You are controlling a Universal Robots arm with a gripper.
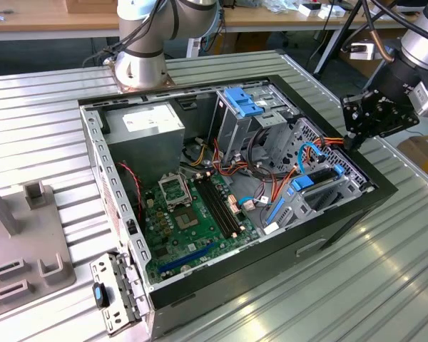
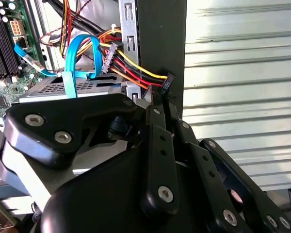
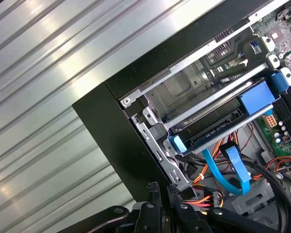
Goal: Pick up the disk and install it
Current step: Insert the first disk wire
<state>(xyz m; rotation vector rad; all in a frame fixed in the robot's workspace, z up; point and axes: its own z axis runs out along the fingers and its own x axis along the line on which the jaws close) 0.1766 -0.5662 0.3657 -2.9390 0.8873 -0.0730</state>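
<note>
The disk (image 1: 319,187) lies flat in the drive cage at the near corner of the open computer case (image 1: 346,214), on the exterior view's right. Blue rails run along its edges. In the first wrist view the disk (image 3: 218,127) is a dark slab between blue end pieces inside the metal cage. My gripper (image 1: 354,139) hovers just above the case's rim, beside that cage and apart from the disk. In both wrist views its black fingers (image 2: 154,116) stand close together, pinching the black plug at the end of the orange and yellow cable bundle (image 2: 136,73). The gripper (image 3: 161,187) is shut on the plug.
A blue data cable (image 3: 224,167) loops over the cage near the fingertips. Inside the case are the motherboard (image 1: 192,214), a grey power-supply box (image 1: 151,125) and a blue latch (image 1: 244,103). A grey fixture (image 1: 21,235) and a loose bracket (image 1: 118,292) lie on the ribbed table.
</note>
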